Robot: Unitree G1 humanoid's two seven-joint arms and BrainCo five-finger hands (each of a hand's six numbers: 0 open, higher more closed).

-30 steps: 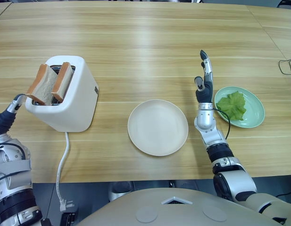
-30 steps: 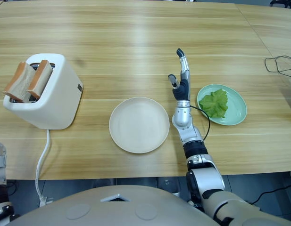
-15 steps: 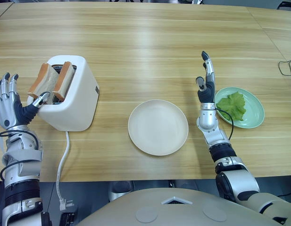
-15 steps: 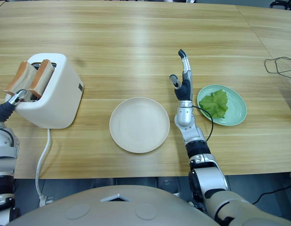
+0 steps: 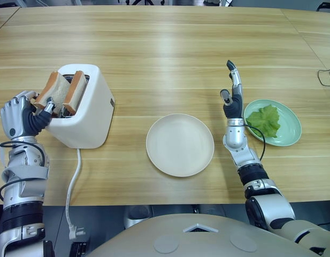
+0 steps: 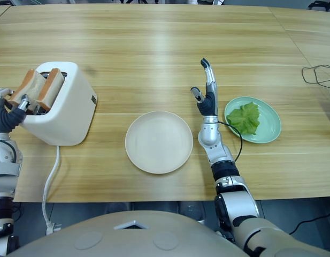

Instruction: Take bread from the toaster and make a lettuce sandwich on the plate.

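Left robot hand (image 5: 19, 115) reached toaster (image 5: 89, 115) on wooden table (image 5: 165, 48)

One white toaster (image 5: 85, 116) at nine o'clock. Two bread slices in it: a left slice (image 5: 51, 92) and a right slice (image 5: 74, 91). Two plates: one cream plate (image 5: 179, 145) at six o'clock and one green plate (image 5: 291, 134) at three o'clock. One lettuce leaf (image 5: 262, 120) on the green plate. Two cables: one white cord (image 5: 73, 184) at seven o'clock and one black cable (image 6: 318, 68) at two o'clock. Two robot hands: left hand (image 5: 19, 115) at nine o'clock, right hand (image 5: 232, 97) at three o'clock.
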